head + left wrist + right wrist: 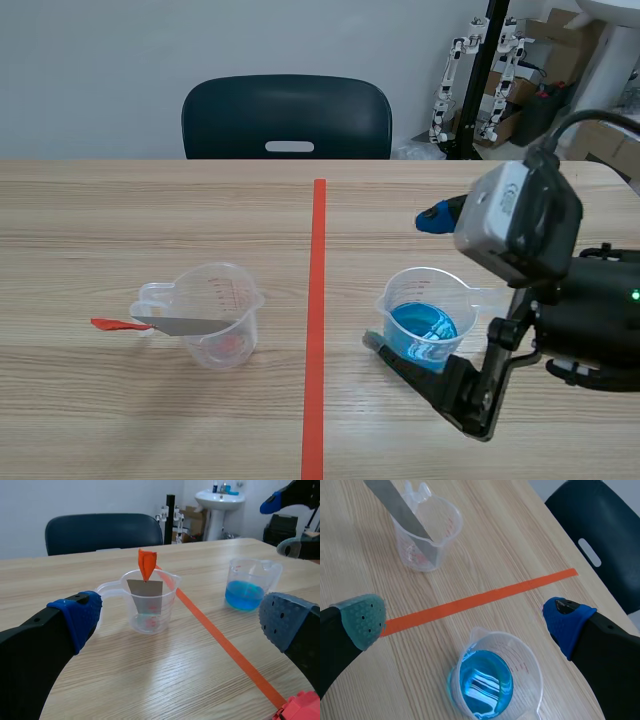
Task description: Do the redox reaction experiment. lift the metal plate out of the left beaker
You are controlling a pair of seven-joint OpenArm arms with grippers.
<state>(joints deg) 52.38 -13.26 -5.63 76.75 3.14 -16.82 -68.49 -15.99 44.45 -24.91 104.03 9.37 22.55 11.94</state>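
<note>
Nothing here can actually be read. The left beaker (240,318) carries a red printed measuring scale (218,288) on its clear wall. The right beaker (432,300), the one holding blue liquid (422,328), has the same sort of red marks near its rim. In every view the figures are too small and faint to make out.

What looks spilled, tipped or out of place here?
Nothing stands out. Both the left beaker and right beaker stand upright, no spill shows, and the metal plate leans in the left beaker, red-taped end over its rim.
</note>
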